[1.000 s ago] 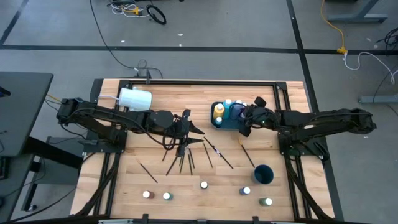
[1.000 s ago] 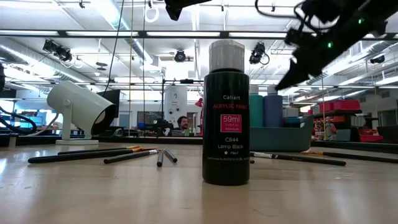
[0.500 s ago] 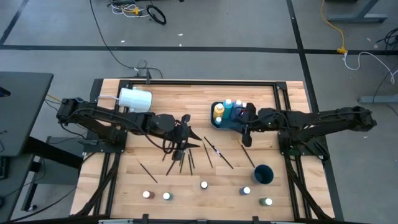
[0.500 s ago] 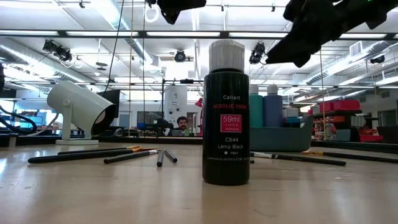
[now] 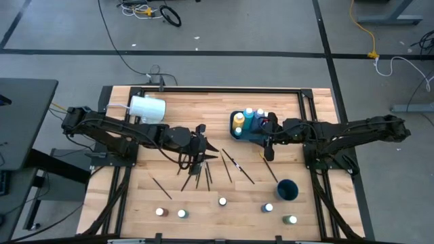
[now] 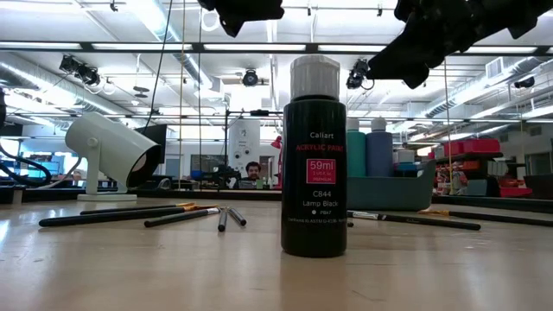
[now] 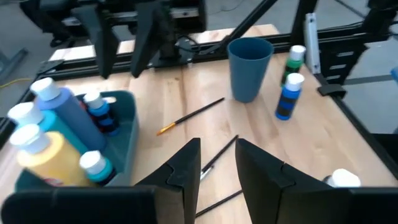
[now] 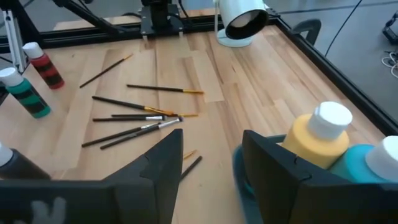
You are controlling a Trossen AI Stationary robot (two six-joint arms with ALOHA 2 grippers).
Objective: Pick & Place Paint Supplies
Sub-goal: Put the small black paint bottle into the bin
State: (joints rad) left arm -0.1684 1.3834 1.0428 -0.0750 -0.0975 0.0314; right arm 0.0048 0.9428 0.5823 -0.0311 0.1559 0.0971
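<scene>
Left gripper [image 5: 205, 145] hovers above the scattered brushes [image 5: 196, 173], jaws parted, empty. Right gripper [image 8: 208, 163] parted, empty, beside the teal bin [image 5: 252, 133]. Advice: straddle one brush handle squarely, then descend.

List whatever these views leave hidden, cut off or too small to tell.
- High view: labels of the small paint bottles near the front edge, too small.
- Low view: both arms cut off by the top edge; the black paint bottle hides the table behind it.
- Right wrist view: the yellow bottle is partly hidden by the right gripper.
- Left wrist view: the teal bin is cut by the edge.
</scene>
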